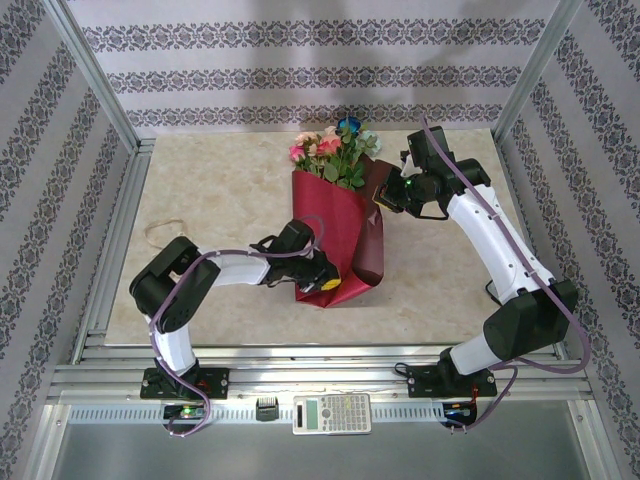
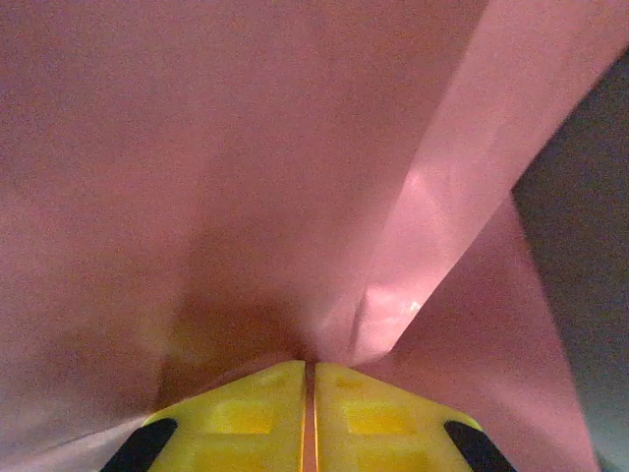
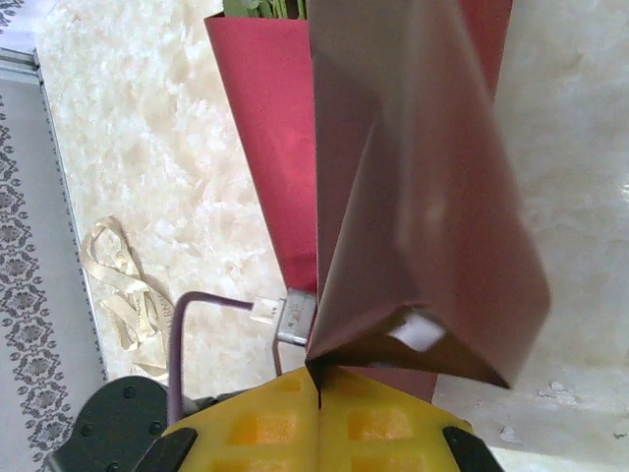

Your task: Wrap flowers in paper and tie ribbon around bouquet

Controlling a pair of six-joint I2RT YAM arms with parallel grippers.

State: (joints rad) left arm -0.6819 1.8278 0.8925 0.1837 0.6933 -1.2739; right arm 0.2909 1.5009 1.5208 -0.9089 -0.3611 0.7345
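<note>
Two bare stretches of the marble-patterned table point(image 1: 215, 190) flank the bundle in the top view. The wide one on the left of the frame runs out to the aluminium rail point(image 1: 118, 240); the narrower one on the right reaches only as far as the right arm. The ribbon point(image 1: 160, 232) lies in a loose loop near that left rail, right beside the left arm.

The paper point(image 1: 335, 225) sits at frame centre, folded into a rough cone. Its crimson face is outward and its narrow end points toward the bottom of the frame, stopping short of the table's near edge. A duller maroon flap stands up along its right side. The flowers point(image 1: 335, 150), pink, peach and blue heads over green leaves, stick out of the wide upper end, close to the back wall.

We see the left gripper point(image 1: 328, 283) clamped on the paper's lower end, its yellow fingers pressed together with the sheet between them. The right gripper point(image 1: 385, 197) pinches a corner of the maroon flap, jaws closed on it. A calculator point(image 1: 331, 412) lies on the rails at bottom centre.
</note>
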